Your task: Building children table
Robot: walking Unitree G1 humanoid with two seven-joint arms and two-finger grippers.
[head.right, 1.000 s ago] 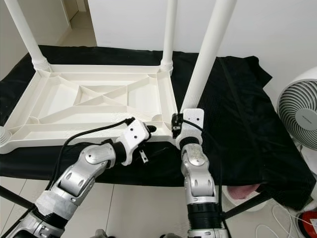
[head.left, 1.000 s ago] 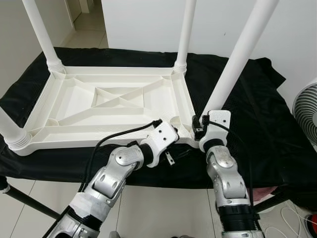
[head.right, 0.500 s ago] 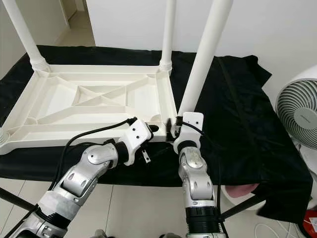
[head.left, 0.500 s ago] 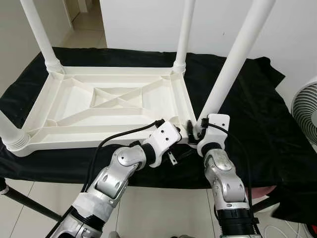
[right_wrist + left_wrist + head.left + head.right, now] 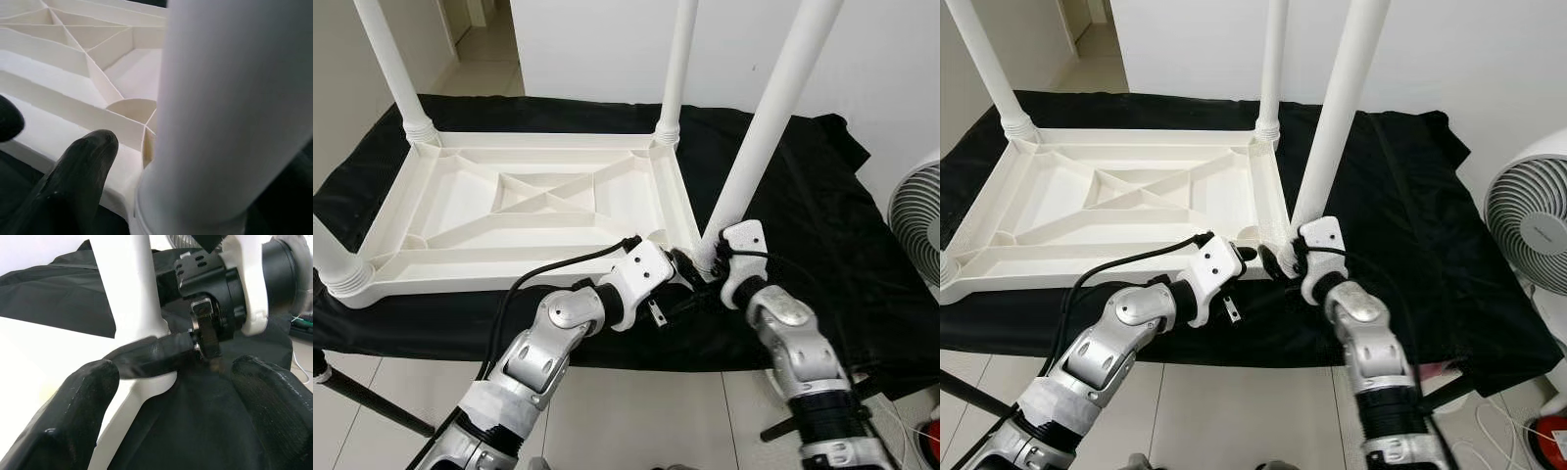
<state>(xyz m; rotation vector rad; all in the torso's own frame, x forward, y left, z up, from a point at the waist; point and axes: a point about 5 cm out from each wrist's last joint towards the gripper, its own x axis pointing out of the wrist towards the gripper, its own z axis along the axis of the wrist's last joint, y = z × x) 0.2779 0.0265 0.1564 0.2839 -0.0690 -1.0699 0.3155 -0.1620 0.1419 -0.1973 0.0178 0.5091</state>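
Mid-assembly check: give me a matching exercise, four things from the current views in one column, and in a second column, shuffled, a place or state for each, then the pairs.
Things
1. table top
2. near-right table leg
3. fan
4. black cloth

Places or states
A. stands at the scene's right edge
B. lies upside down, ribs up
C. spread under the table
D. leans in its corner socket, right claw at its base

Pairs: 1-B, 2-D, 3-A, 4-C

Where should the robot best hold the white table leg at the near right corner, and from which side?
Probably low on the near right leg, just above its socket, coming from the robot's side. The shaft is round, leans away, and the right gripper is already there.
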